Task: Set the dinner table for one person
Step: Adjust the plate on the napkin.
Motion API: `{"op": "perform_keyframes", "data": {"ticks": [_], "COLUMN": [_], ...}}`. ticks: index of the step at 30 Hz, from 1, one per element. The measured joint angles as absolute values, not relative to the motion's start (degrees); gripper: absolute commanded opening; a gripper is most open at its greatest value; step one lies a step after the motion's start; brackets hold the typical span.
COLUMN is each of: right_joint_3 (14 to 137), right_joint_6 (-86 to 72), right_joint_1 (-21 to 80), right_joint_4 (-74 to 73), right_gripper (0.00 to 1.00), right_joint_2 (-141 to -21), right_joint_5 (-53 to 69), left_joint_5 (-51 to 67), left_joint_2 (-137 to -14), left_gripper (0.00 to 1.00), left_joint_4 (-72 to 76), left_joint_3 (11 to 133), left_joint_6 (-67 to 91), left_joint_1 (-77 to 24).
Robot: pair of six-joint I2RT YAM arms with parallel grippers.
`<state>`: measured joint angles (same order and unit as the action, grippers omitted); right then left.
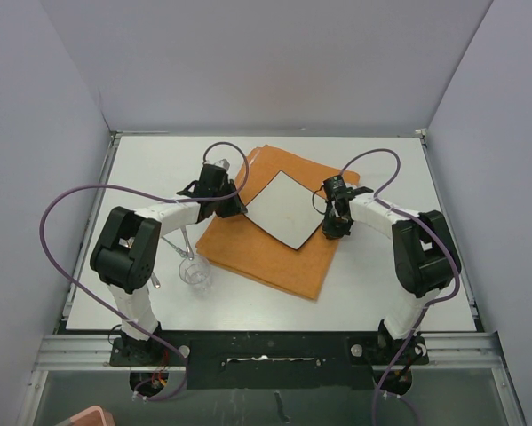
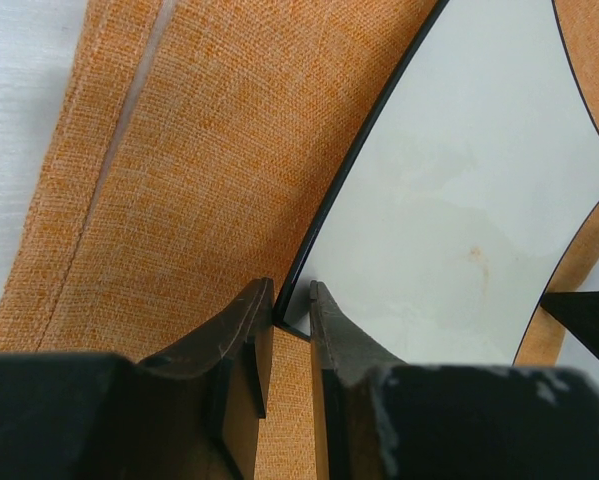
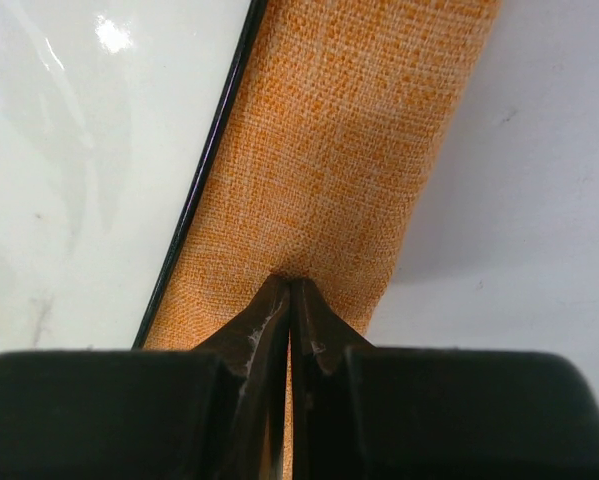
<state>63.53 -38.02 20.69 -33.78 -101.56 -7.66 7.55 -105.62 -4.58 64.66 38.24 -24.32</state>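
Table is the big white top filling the workspace, both arm bases at its near edge. Orange mat lies around its middle, skewed, with 1 square white plate with a dark rim on top, turned corner-on like a diamond. Left gripper is at the plate's left corner. In the left wrist view the fingers sit close together with that corner and rim of the plate caught between them, so it's pinching the plate over the mat. Right gripper is at the plate's right corner. In the right wrist view its jaws are pressed fully together, tips down on the mat, just beside the plate rim but not on it, with bare table to the right. 1 clear glass stands on the table off the mat's near-left edge, by the left arm.
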Motion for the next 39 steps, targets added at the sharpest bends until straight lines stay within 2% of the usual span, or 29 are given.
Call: {"op": "perform_keyframes", "data": {"ticks": [21, 32, 39], "right_joint_3": [68.23, 70.41, 70.85], "right_joint_6": [-37.78, -37.87, -37.85], "right_joint_1": [18.46, 17.21, 16.84], "right_joint_4": [-37.76, -39.48, -39.46], "right_gripper": [0.00, 0.00, 0.00], "right_joint_2": [-104.90, -106.52, -106.78], "right_joint_5": [-5.10, -3.97, -3.95], "left_joint_5": [5.41, 2.33, 2.20], "left_joint_2": [-105.60, -105.60, -105.60], "left_gripper": [0.00, 0.00, 0.00], "left_joint_4": [-6.31, -6.81, -6.76], "left_joint_3": [64.66, 63.57, 63.55], "left_joint_6": [38.44, 39.24, 39.35], "left_joint_1": [-25.98, -32.23, -32.67]}}
